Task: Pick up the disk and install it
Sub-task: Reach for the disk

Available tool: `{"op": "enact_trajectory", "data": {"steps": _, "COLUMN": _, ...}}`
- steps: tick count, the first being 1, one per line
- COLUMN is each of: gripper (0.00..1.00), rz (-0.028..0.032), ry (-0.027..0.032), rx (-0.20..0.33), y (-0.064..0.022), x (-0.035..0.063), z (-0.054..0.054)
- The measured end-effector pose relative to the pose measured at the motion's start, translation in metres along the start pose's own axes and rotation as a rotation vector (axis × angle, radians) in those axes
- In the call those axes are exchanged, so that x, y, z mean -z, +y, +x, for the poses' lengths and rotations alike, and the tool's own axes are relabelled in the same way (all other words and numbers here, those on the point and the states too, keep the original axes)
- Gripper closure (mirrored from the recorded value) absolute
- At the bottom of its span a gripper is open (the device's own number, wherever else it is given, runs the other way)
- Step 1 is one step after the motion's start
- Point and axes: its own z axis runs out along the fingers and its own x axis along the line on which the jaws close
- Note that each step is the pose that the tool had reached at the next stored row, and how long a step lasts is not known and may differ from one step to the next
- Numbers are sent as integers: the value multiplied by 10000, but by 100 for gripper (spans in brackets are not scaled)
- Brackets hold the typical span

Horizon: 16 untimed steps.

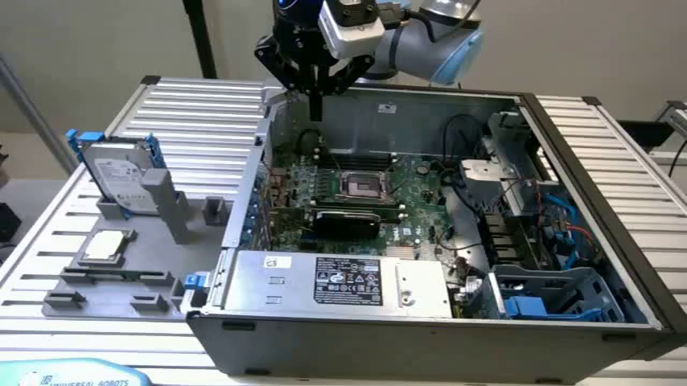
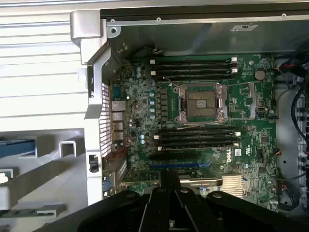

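1. The gripper (image 1: 315, 111) hangs point-down over the back left corner of the open computer case (image 1: 429, 342), its two fingers pressed together with nothing between them.
2. In the wrist view the shut gripper (image 2: 169, 180) is above the motherboard (image 2: 203, 121), near the case's side wall.
3. The disk (image 1: 121, 173) stands upright in its blue carrier on the grey fixture (image 1: 118, 277), outside the case, at the exterior view's left.
4. The disk is well apart from the gripper and lower than it; the case's side wall stands between them.
5. A grey post (image 1: 161, 193) of the fixture is just beside the disk, toward the case.
6. Above the disk there is free room; behind it lies the bare slatted table (image 1: 193, 104).
7. A small square chip (image 1: 108, 245) lies flat on the fixture, nearer the camera than the disk.
8. Inside the case, a blue-grey cage (image 1: 558, 293) sits in the front corner at the exterior view's right, beside the grey box with black label (image 1: 343, 281).
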Motion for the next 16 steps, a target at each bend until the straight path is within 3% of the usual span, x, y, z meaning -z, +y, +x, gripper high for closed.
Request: {"op": "enact_trajectory", "data": {"steps": 16, "gripper": 89, "rz": 1, "ry": 1, "rx": -2, "y": -1, "x": 1, "z": 13}}
